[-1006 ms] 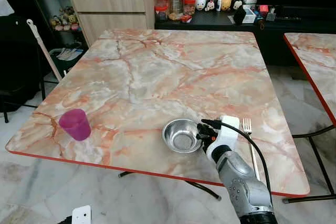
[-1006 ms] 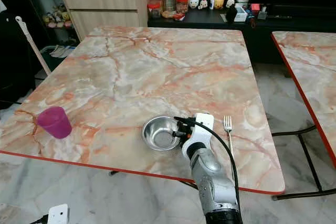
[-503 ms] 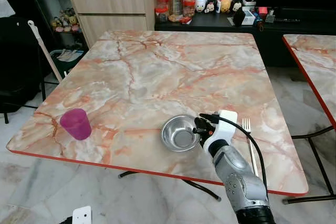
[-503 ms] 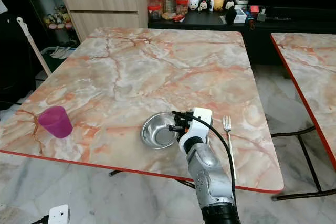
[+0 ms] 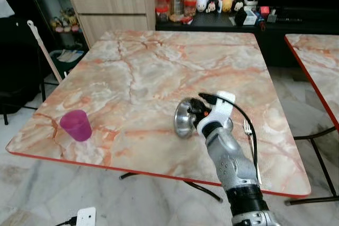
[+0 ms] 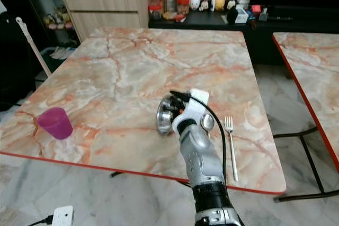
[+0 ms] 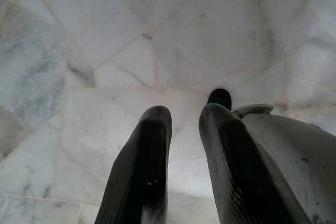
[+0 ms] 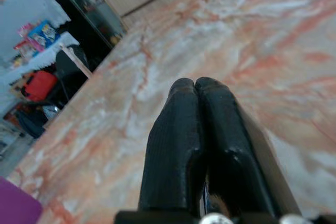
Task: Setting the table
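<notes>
Steel bowl point(image 5: 185, 118), we note, stands tipped on edge above the marble table point(image 5: 137, 72), opening facing the robot's left, its rim pinched between the right gripper's point(image 5: 195, 114) closed fingers.

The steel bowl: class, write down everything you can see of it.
The bowl is small, round, shiny steel. It is tipped up on edge, its hollow facing the robot's left, lifted above the marble table. The right hand is shut on its rim. A spoon and fork lie just to its right.
</notes>
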Controlling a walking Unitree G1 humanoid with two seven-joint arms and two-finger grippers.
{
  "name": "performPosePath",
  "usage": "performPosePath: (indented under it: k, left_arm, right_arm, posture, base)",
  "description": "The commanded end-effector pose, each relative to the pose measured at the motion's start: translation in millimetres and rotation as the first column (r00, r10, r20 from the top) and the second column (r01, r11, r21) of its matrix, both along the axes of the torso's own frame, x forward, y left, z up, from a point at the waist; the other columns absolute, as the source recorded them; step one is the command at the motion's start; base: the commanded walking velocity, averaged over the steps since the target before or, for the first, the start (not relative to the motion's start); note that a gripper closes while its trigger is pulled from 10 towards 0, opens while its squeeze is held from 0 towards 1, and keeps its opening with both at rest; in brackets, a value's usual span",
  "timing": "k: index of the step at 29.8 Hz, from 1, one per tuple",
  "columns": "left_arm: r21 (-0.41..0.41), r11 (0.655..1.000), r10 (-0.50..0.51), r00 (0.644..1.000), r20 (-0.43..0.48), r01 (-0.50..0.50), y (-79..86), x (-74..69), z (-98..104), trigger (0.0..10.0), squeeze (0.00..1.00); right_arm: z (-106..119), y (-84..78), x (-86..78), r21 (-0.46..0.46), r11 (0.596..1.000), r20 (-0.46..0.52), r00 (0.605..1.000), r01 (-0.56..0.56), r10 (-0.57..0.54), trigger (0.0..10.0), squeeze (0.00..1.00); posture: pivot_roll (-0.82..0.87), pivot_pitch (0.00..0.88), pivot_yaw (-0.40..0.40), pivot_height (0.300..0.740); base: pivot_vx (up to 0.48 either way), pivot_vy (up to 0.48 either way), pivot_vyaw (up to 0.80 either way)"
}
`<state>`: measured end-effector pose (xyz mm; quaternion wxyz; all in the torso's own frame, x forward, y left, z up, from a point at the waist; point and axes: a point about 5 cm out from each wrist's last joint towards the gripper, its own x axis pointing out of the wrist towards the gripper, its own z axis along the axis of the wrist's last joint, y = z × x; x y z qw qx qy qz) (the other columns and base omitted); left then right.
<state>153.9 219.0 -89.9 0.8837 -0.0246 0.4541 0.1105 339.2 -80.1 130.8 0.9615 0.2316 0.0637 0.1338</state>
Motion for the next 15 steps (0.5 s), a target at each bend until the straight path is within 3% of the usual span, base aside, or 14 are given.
performPosePath:
  k: [1,14,15]
  left_arm:
    - [0.015,1.000,-0.009,1.000,-0.027,0.009,1.7,-3.3,-1,10.0,0.00]
    - [0.017,1.000,-0.006,1.000,-0.024,0.007,1.8,-2.9,-1,10.0,0.00]
    - [0.016,1.000,-0.006,1.000,-0.024,0.006,0.9,-3.0,-1,10.0,0.00]
  right_arm:
    - [1,4.6,1.4,0.021,1.000,0.004,1.000,-0.013,0.013,10.0,0.00]
    - [-6,-0.1,1.2,0.059,0.998,-0.010,1.000,0.018,-0.018,10.0,0.00]
    - [-2,-1.6,2.6,0.091,0.996,0.012,1.000,0.026,-0.028,2.9,0.00]
  posture:
    - [0.08,0.000,0.043,0.740]
    - [0.08,0.000,0.048,0.740]
    - [0.08,0.000,0.050,0.740]
  base:
    - [0.000,0.000,0.00]
    - [0.000,0.000,0.00]
    - [0.000,0.000,0.00]
